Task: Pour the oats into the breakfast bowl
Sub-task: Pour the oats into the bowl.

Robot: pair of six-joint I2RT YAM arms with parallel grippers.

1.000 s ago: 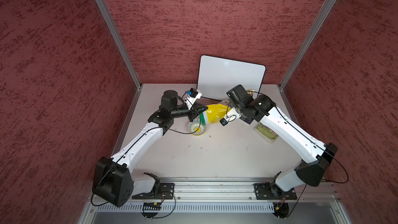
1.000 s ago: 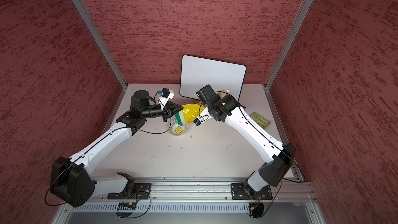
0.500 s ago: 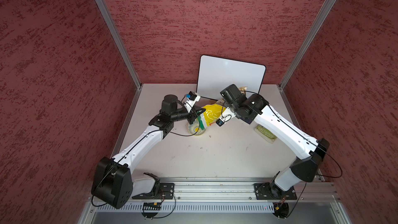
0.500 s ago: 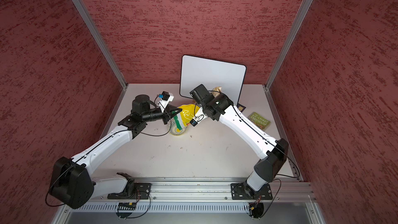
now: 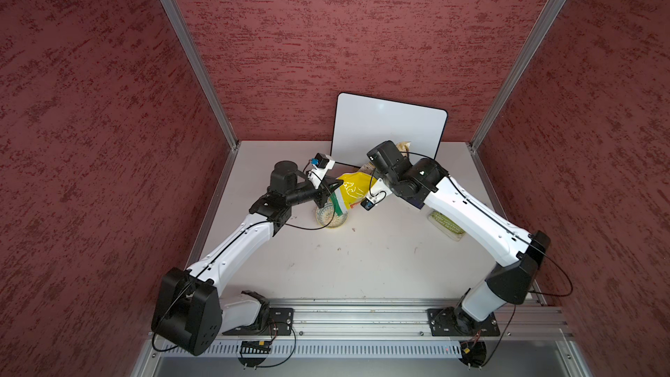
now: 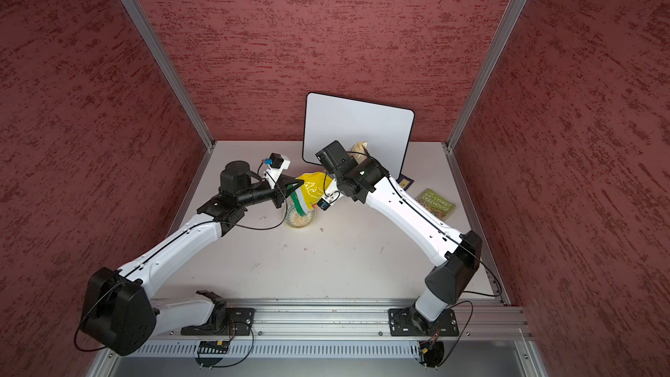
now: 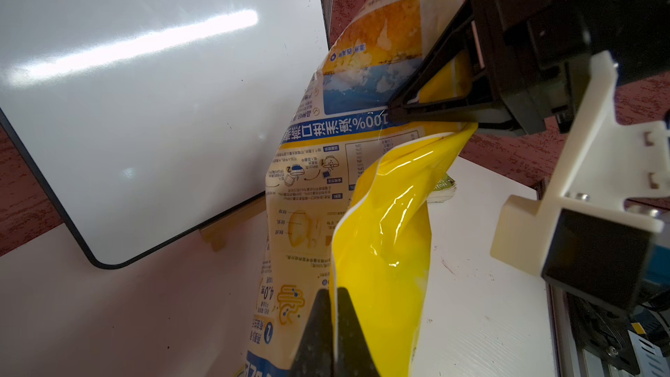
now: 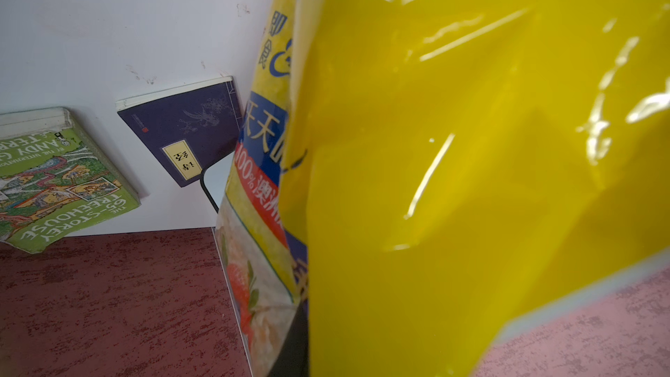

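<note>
Nearest me, both arm bases sit on a metal rail (image 5: 362,311) along the table's front edge. Beyond it, on the pale table (image 5: 362,266), the breakfast bowl (image 5: 326,225) stands between the two arms. It is small and round with a patterned rim. A shallow layer of the oats (image 6: 299,217), pale beige flakes, lies inside it, and a few stray flakes (image 5: 353,229) lie on the table just beside it.

Directly above the bowl hangs the large yellow pouch (image 5: 353,190). It is tilted so that its green-and-white top edge points down at the bowl and its base rises toward the back. My left gripper (image 7: 335,295) is closed, pinching a thin seam of the pouch near the mouth end. My right gripper (image 7: 398,114) is clamped on the pouch higher up, toward its raised end. I cannot tell whether flakes are falling.

Farther right, a green paperback (image 6: 435,205) lies flat, with a dark blue book (image 6: 405,183) beyond it, at the whiteboard's corner. At the back, the whiteboard (image 5: 388,125) leans against the red wall.
</note>
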